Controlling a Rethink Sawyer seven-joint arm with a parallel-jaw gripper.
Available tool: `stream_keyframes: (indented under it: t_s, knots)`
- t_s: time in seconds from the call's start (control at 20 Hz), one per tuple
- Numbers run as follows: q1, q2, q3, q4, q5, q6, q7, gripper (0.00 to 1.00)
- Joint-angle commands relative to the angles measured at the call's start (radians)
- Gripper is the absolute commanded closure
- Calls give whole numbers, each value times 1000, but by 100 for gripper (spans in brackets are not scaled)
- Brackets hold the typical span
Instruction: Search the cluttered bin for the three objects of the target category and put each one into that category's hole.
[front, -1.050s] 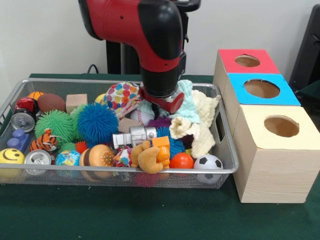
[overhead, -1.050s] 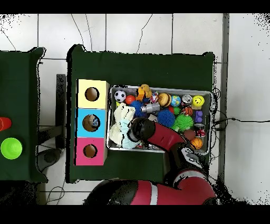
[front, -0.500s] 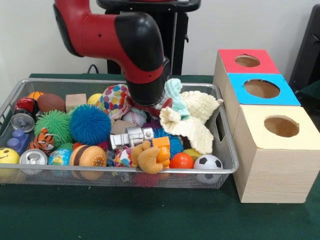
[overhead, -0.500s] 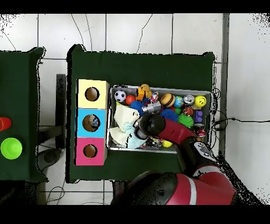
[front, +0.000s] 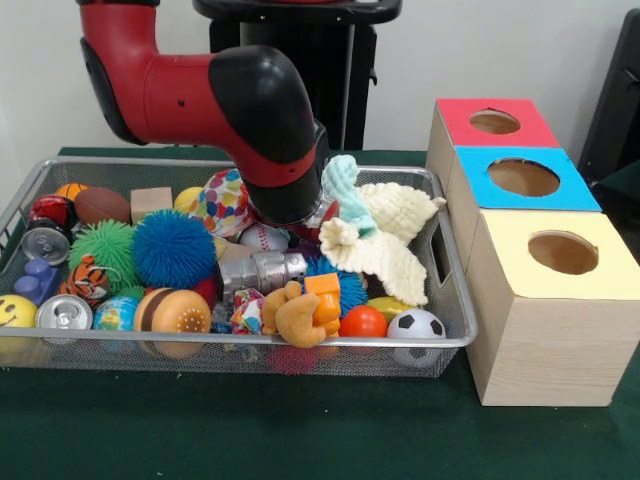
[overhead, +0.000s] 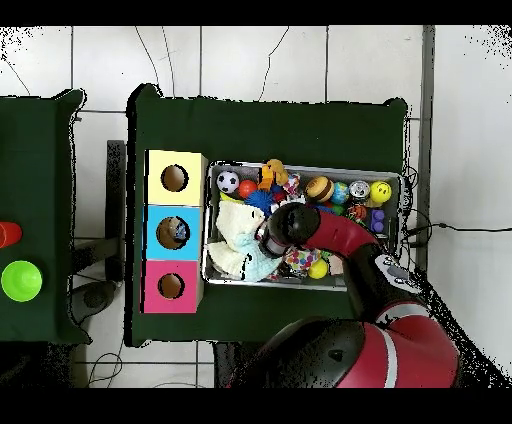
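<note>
Green worktop (front: 300, 440) under wire bin (front: 440, 290), white wall behind. Tool (front: 318, 222) buried beneath black wrist among toys; state impossible to tell. Cream knit cloth (front: 385, 250) draped at bin's right end, just beside wrist. Three boxes right of bin: red hole (front: 494, 122) far, blue hole (front: 523, 177) between, yellow hole (front: 563, 252) near.

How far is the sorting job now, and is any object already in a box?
Done: nothing visibly; the blue box hole shows something inside in the overhead view, but I cannot identify it. In hand: the arm is low in the wire bin, its gripper hidden among the knitted cloths; no grasp is visible. Left: seemingly most of the job, as the bin is full.
</note>
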Motion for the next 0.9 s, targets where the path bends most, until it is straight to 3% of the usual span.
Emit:
stream_keyframes:
  t_s: [0.05,0.4,0.65,0.9]
  knots:
    - [-97,329,-163,-309,-351,-616,-40,0]
    - [-119,292,-155,-391,-577,-582,-138,0]
    - [-254,246,14,-376,-675,-462,-334,0]
    - [-329,223,119,-360,-730,-368,-413,0]
